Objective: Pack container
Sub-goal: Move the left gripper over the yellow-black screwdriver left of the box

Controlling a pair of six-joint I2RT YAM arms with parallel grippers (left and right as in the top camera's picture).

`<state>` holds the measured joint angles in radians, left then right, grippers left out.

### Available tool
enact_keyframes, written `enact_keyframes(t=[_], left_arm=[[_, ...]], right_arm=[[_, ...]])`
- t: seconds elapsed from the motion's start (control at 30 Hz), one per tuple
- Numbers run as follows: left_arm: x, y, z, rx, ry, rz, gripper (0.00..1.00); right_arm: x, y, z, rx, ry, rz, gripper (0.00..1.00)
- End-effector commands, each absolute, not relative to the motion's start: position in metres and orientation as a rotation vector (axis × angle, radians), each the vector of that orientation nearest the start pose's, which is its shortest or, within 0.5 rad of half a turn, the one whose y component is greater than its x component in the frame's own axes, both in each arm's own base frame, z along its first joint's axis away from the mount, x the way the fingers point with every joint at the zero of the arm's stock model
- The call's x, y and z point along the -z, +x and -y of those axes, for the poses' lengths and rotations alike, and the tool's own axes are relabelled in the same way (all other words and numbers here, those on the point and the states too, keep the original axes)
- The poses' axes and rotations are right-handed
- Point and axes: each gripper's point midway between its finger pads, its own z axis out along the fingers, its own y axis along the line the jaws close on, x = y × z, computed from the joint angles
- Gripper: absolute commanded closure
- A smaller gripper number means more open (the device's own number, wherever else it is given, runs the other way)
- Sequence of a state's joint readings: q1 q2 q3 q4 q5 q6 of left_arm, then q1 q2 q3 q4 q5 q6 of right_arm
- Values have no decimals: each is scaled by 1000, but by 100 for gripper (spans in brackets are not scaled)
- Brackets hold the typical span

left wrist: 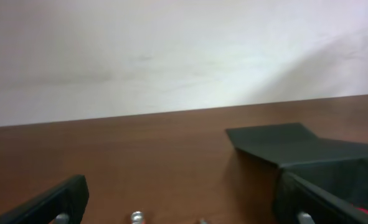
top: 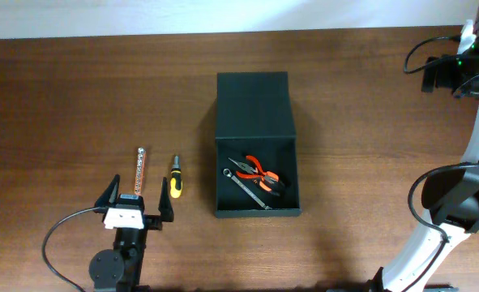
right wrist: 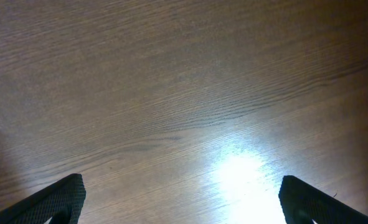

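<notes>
The container (top: 255, 105), a dark green-black box, stands open at mid-table with its flap lid folded back. Inside lie orange-handled pliers (top: 261, 171) and a silver wrench (top: 244, 186). A yellow-and-black screwdriver (top: 175, 179) and a slim metal tool (top: 140, 169) lie on the table left of it. My left gripper (top: 138, 203) is open and empty, just in front of these two tools. In the left wrist view the open gripper (left wrist: 184, 202) faces the container (left wrist: 296, 146) at the right. My right gripper (right wrist: 180, 193) is open and empty over bare wood.
The brown wooden table (top: 77, 97) spreads around the box. My right arm (top: 466, 162) stands along the far right edge, with its wrist (top: 454, 71) at the back right corner. A white wall (left wrist: 171, 50) rises behind the table.
</notes>
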<state>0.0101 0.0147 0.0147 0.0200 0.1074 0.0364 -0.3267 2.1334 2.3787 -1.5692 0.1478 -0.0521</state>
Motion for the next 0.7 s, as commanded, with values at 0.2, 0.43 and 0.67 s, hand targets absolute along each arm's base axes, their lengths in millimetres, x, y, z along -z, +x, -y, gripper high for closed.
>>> enact_keyframes(t=[0.2, 0.43, 0.67], left_arm=[[-235, 232, 33, 146, 170, -1602, 1], [-253, 238, -1, -108, 182, -2007, 1], [-271, 282, 12, -25, 266, -2167, 1]], right_arm=[[-216, 413, 166, 265, 443, -2880, 1], [-216, 413, 166, 265, 445, -2880, 1], [-216, 413, 166, 265, 445, -2880, 1]])
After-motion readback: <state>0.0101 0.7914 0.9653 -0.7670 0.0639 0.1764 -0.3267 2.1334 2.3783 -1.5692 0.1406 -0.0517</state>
